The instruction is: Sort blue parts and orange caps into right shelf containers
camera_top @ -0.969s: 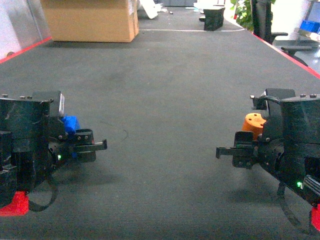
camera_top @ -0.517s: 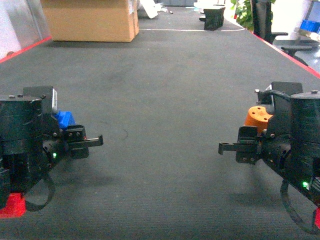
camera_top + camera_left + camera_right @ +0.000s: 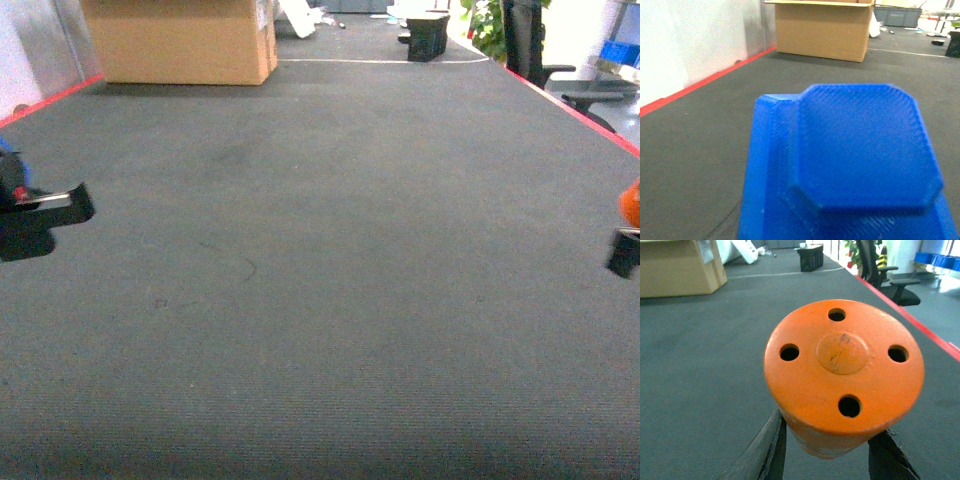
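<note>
A blue part [image 3: 855, 160] with an octagonal raised top fills the left wrist view, and the fingers under it are hidden. In the head view my left gripper [image 3: 45, 205] shows only at the far left edge, a sliver of blue [image 3: 5, 148] above it. An orange cap [image 3: 844, 365] with four holes sits between my right gripper's [image 3: 827, 455] two black fingers [image 3: 762, 450], shut on it. In the head view that gripper [image 3: 625, 250] and the cap [image 3: 631, 203] barely show at the right edge. Bright blue shelf containers [image 3: 935, 259] stand far back right.
Dark grey carpet runs ahead, edged by red lines on the left [image 3: 50, 100] and right [image 3: 580, 105]. A brown cardboard box [image 3: 180, 40] stands at the back left, a black crate [image 3: 428, 35] at the back middle, and an office chair [image 3: 540, 50] at the back right.
Both arms have swung outward from the lower corners of the head view to its far edges, each keeping its part.
</note>
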